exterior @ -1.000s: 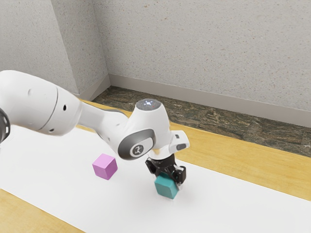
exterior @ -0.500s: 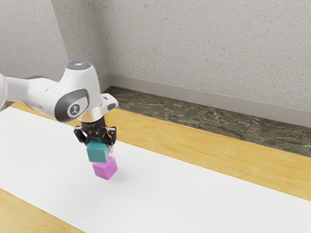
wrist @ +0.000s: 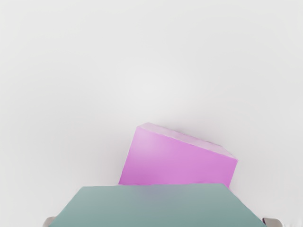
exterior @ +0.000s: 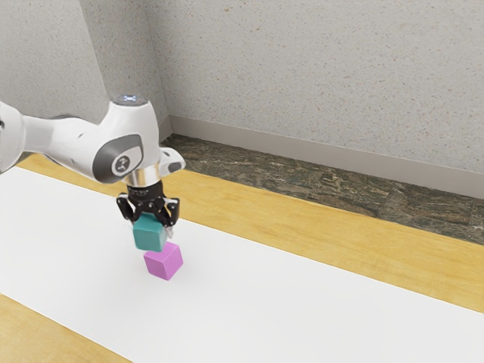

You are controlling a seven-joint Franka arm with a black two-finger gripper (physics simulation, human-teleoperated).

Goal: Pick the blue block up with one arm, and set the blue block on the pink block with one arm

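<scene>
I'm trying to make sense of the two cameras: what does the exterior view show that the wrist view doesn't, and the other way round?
Exterior view: the white arm, its black gripper shut on the blue block, the grey wall and the table's wooden strip. Wrist view: a close look past the held block down onto the pink block, top and side. Both: the blue block close above the pink block, on the white mat.
</scene>
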